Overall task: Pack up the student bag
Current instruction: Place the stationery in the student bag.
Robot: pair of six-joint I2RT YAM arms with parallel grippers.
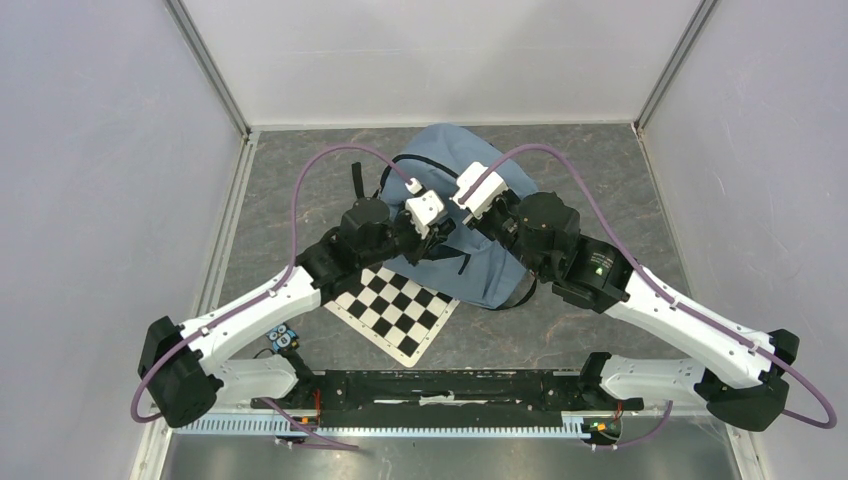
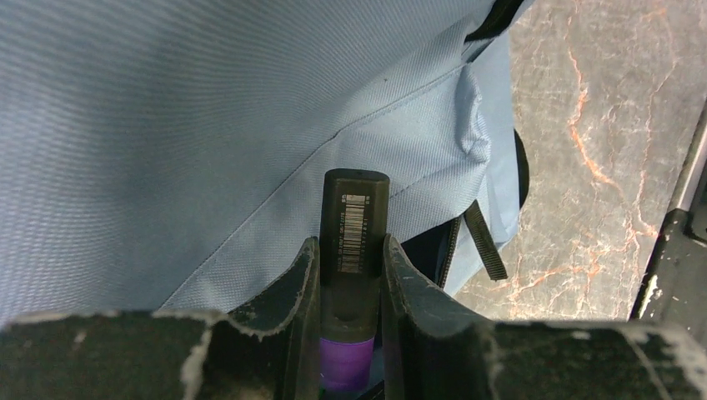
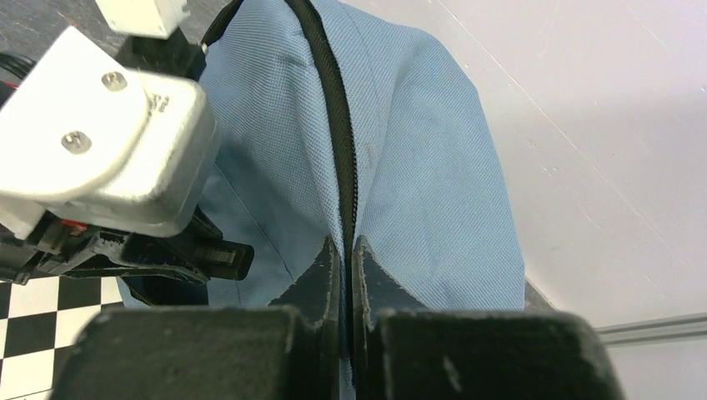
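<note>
While both arms reach forward from the near edge of the dark marbled table (image 1: 600, 180), a black-and-white checkerboard sheet (image 1: 395, 305) lies flat just past their bases, its far edge meeting the student bag (image 1: 490, 270). The left gripper (image 2: 350, 250) is clamped on a marker (image 2: 356, 212) (black cap with a barcode sticker, purple body lower down between the fingers). The cap end points at the grey-blue fabric and is very close to it, but I can't tell if it touches. The right gripper (image 3: 344, 247) has its fingers pinched nearly together on the bag's black zip (image 3: 340, 142), which runs up and away over the fabric. The bag itself sits slumped mid-table, toward the far wall (image 1: 440, 60), with both grippers over it.
</note>
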